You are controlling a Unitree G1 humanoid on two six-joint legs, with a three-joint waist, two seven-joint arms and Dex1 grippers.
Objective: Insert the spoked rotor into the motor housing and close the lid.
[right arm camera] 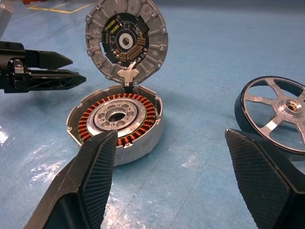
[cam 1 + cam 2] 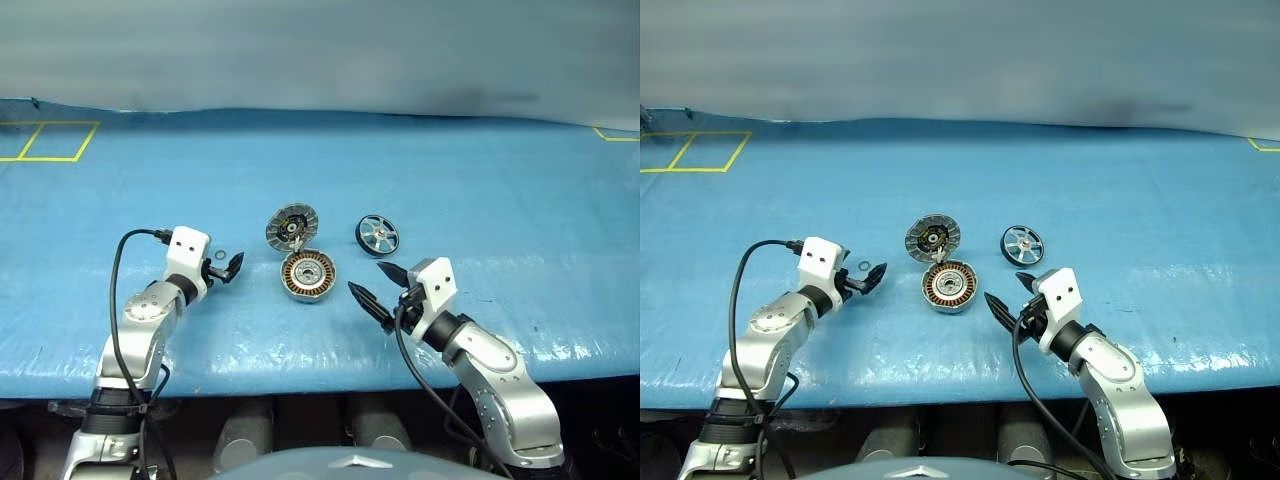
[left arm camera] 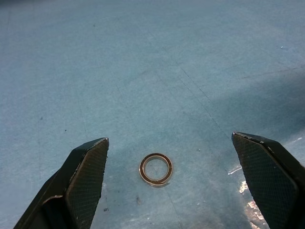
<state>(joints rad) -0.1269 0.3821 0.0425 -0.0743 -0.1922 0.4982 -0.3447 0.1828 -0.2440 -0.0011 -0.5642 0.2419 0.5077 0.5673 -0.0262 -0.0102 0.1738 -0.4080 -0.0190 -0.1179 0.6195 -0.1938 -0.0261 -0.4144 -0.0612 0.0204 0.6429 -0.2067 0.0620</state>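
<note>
On the blue bench (image 2: pixel 480 190), the left gripper (image 2: pixel 235 266) is seen left of the motor housing (image 2: pixel 308 275), jaws apart, empty, over a small ring (image 3: pixel 156 168). The lid (image 2: pixel 291 227) stands open just behind the housing. The spoked rotor (image 2: pixel 377 235) lies to its right. The right gripper (image 2: pixel 376 287) is held near the housing, jaws apart, empty.
</note>
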